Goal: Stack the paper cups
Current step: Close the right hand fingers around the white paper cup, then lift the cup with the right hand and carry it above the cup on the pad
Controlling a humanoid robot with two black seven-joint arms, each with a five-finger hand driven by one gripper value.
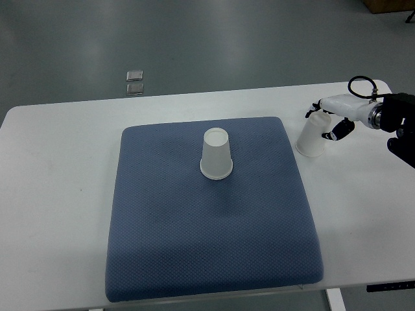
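Note:
A white paper cup (216, 154) stands upside down near the middle of the blue mat (207, 246). A second white paper cup (312, 137) stands upside down and tilted on the white table just right of the mat. My right hand (326, 120) comes in from the right edge, its fingers (338, 131) curled around the upper part of this second cup. The left arm does not show.
The white table (58, 194) carries the mat. Two small grey squares (135, 81) lie on the floor beyond the table's far edge. The table's right edge is near my right arm (395, 120).

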